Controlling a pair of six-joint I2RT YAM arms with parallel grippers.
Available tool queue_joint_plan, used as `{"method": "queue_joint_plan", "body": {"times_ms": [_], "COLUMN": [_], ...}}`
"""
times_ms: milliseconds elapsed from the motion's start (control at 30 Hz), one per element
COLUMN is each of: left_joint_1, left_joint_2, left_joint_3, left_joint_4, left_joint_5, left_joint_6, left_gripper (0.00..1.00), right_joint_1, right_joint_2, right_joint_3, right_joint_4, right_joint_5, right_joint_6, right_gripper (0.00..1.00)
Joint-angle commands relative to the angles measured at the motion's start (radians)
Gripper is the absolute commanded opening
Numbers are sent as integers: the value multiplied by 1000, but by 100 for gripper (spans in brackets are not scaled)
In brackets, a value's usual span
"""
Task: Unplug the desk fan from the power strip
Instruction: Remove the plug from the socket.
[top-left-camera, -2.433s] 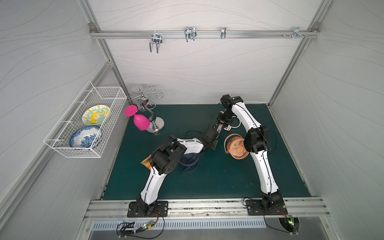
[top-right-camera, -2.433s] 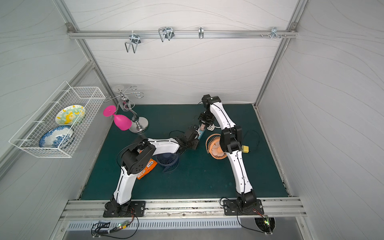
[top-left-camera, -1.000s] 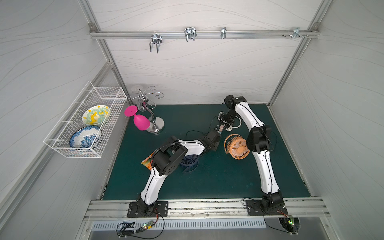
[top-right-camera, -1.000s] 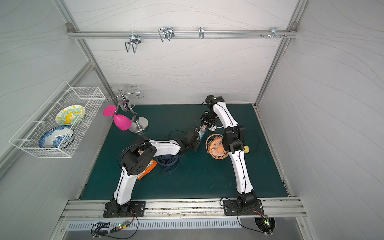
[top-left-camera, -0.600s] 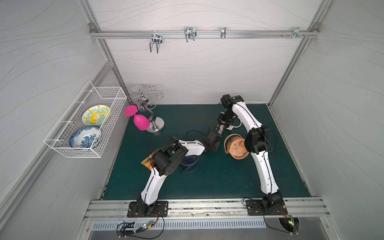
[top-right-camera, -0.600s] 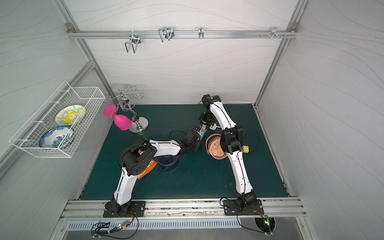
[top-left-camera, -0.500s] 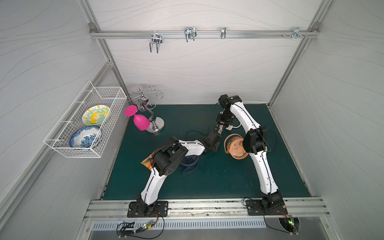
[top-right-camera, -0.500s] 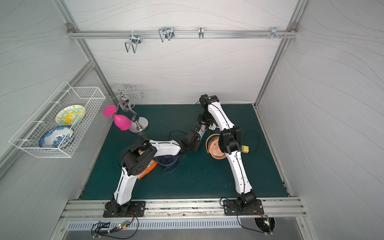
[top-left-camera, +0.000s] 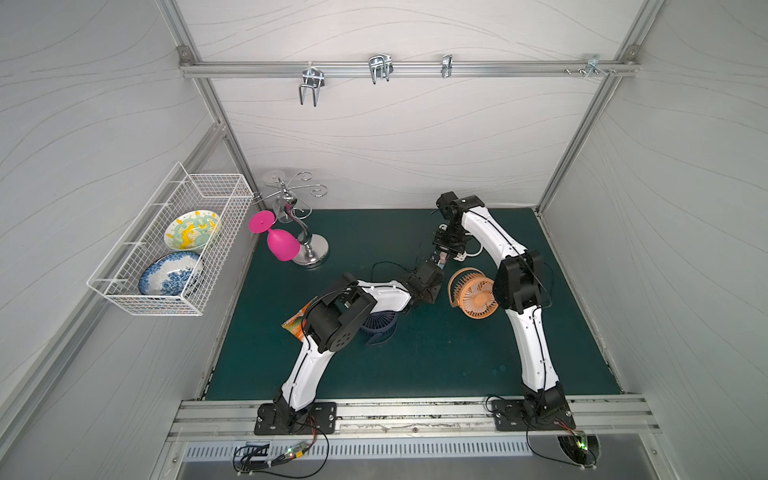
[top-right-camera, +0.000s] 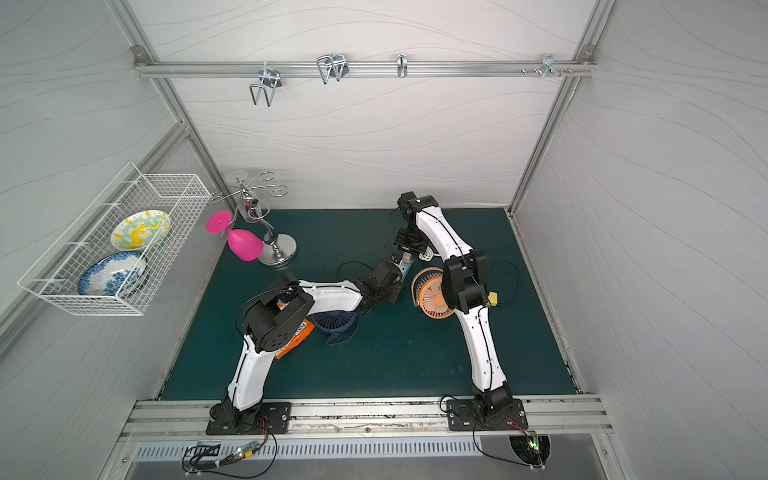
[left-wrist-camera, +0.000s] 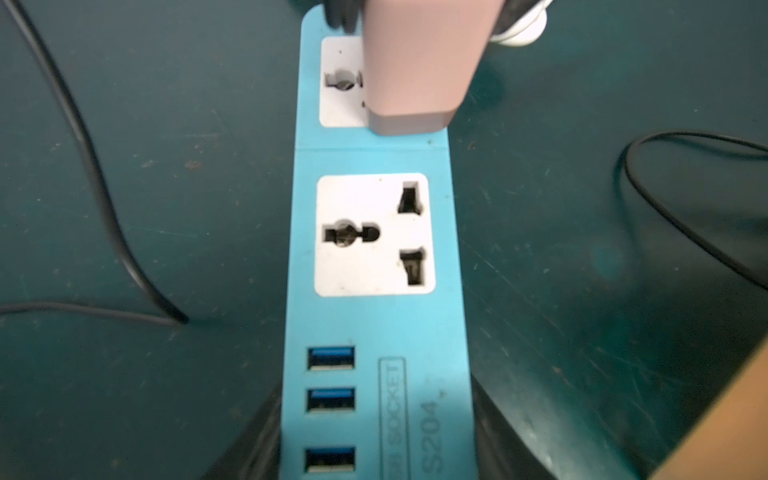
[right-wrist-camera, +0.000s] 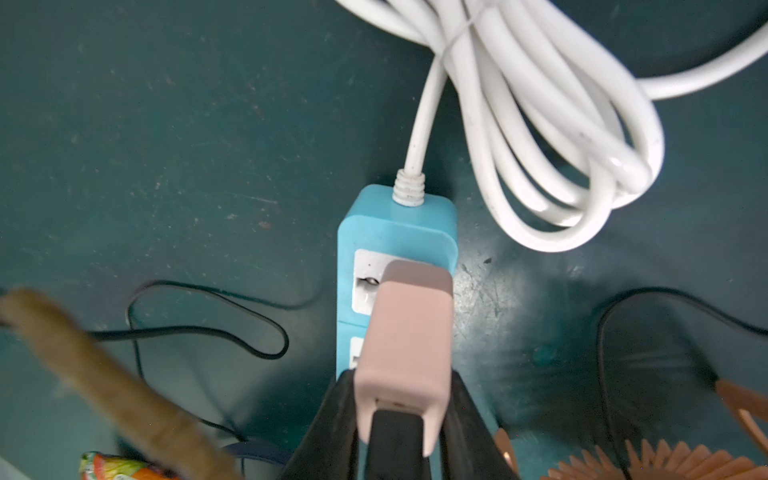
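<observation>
The light-blue power strip (left-wrist-camera: 374, 324) lies on the green mat, its white cord (right-wrist-camera: 561, 124) coiled beyond it. My left gripper (left-wrist-camera: 376, 440) is shut on the strip's USB end, one finger on each long side. A pink plug block (right-wrist-camera: 407, 332) stands on the far socket. My right gripper (right-wrist-camera: 401, 415) is shut on that plug, and its prongs are hidden. In both top views the grippers meet at the strip (top-right-camera: 405, 268). An orange desk fan (top-left-camera: 473, 293) lies beside it and a dark blue fan (top-left-camera: 378, 328) under the left arm. I cannot tell whose cord ends in the plug.
Thin black cords (left-wrist-camera: 104, 208) loop on the mat on both sides of the strip. A snack packet (top-right-camera: 297, 336) lies under the left arm. A metal stand (top-left-camera: 309, 253) holds a pink goblet (top-left-camera: 282, 245) at back left. A wire basket (top-left-camera: 174, 249) of plates hangs on the left wall.
The right arm's upper joints have swung slightly while its gripper stays on the pink plug. The left arm and the power strip have not visibly moved.
</observation>
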Motion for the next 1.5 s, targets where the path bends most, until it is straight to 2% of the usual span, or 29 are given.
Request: {"method": "queue_joint_plan", "body": {"times_ms": [0, 200, 400, 567, 700, 767, 833, 933, 1000, 1267, 1467], "left_joint_1": [-63, -65, -64, -64, -64, -65, -65, -64, -65, -64, -73], "left_joint_2": [64, 60, 66, 65, 66, 66, 65, 66, 66, 61, 41], "left_joint_3": [-43, -50, -39, -42, -47, -47, -42, -34, -31, -29, 14], "left_joint_4": [-152, -145, -148, -151, -149, -148, -154, -157, -158, -161, -202], "left_joint_5": [191, 195, 197, 194, 193, 193, 193, 190, 193, 205, 204], "left_joint_6": [57, 54, 56, 57, 57, 56, 59, 66, 70, 66, 61], "left_gripper": [0, 0, 0, 0, 0, 0, 0, 0, 0, 0, 0], "right_joint_1": [-4, -55, 32, -12, -86, -105, -94, -38, 0, 36, 29], "right_joint_2": [-83, -55, 13, -57, -103, -118, -101, -13, 52, 96, 76], "right_joint_3": [17, 115, 227, 29, -57, -50, 16, 238, 325, 318, 241], "right_joint_4": [129, 112, 1, 123, 203, 219, 154, -18, -77, -105, -90], "right_joint_5": [-225, -243, -198, -298, -398, -362, -301, -164, -133, -69, -149], "right_joint_6": [82, 149, 29, 84, 158, 166, 120, 17, -14, -58, -94], "right_gripper": [0, 0, 0, 0, 0, 0, 0, 0, 0, 0, 0]}}
